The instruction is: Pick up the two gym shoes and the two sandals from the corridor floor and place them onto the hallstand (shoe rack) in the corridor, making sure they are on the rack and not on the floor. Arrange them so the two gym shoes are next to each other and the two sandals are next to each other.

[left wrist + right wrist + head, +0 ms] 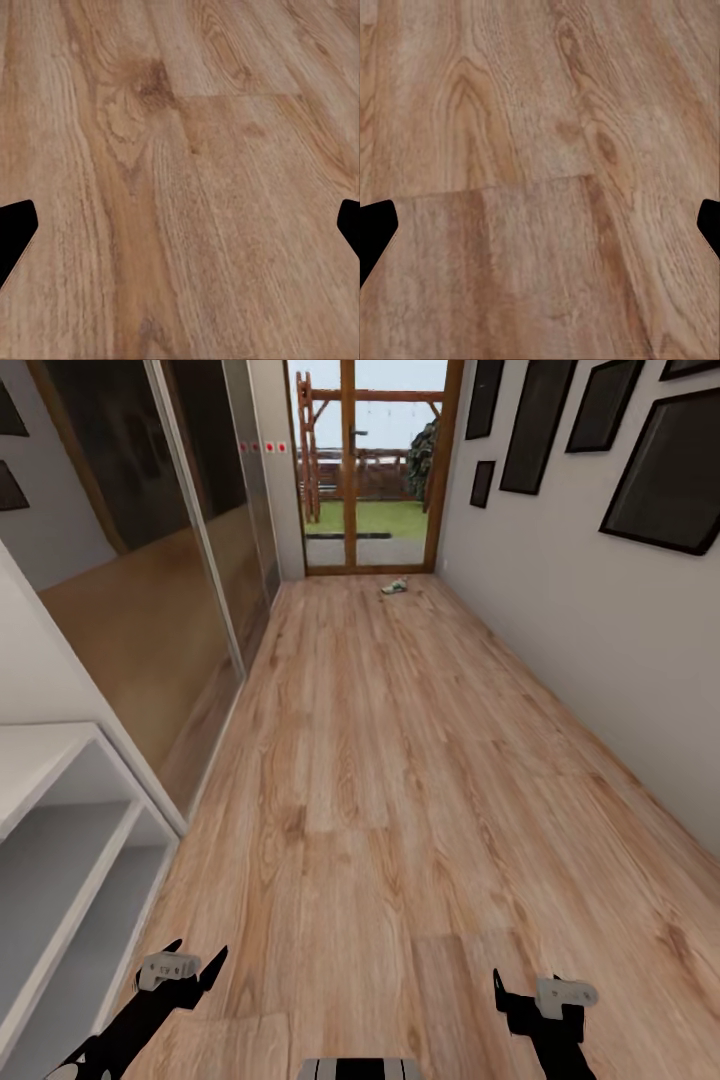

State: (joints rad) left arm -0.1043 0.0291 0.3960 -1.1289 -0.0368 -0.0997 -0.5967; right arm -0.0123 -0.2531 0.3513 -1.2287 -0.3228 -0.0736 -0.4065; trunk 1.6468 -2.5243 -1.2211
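A white gym shoe (pixel 395 587) with green on it lies on the corridor floor (pixel 400 780) at the far end, close to the glass door; it is too small to tell whether its mate lies with it. The sandals are out of view. The white hallstand (pixel 95 745) shows its top and shelves at my near left. My left gripper (pixel 198 953) hangs open low over the planks beside the hallstand. My right gripper (pixel 535 988) is open too, to the right. In both wrist views the left gripper (pixel 180 225) and the right gripper (pixel 540 225) hold nothing over bare wood.
Mirrored sliding doors (pixel 190 530) line the left wall beyond the hallstand. The grey right wall (pixel 580 620) carries several dark picture frames. A wood-framed glass door (pixel 370 470) closes the far end.
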